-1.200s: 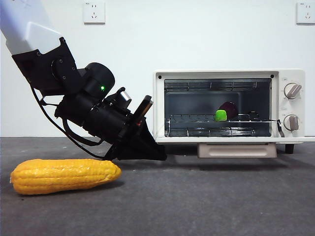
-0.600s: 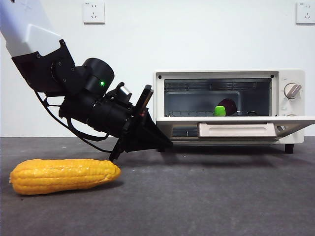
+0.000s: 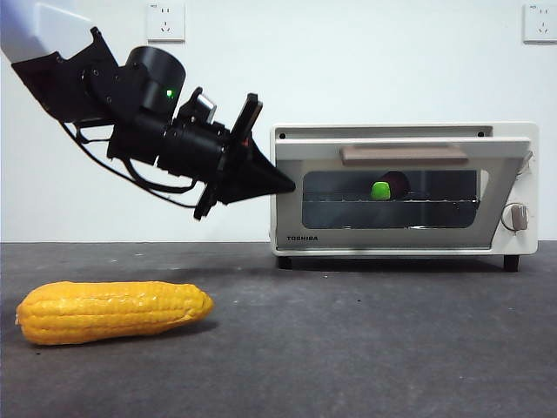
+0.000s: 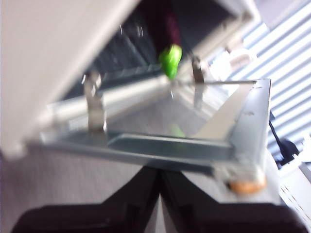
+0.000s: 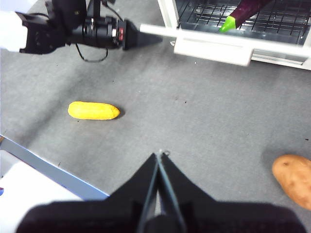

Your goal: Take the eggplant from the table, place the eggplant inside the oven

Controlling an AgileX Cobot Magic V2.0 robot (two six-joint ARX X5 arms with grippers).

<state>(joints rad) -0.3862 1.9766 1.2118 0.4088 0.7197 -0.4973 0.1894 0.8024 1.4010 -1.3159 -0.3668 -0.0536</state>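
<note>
While eggplant sits in oven, left claw closed at door; corn, potato nearby.

A yellow-orange ridged corn cob lies lengthwise at the front view's lower left. Two white wall sockets sit along the top edge. A brown potato rests at the right wrist view's right edge.

You're looking down at the grey counter. The right end effector hovers w/ jaws pressed together. The corn lies alone mid-counter; a potato sits near the edge of view. The left end effector touches the oven door's corner. The eggplant rests on the wire rack, green cap toward the door.
</note>
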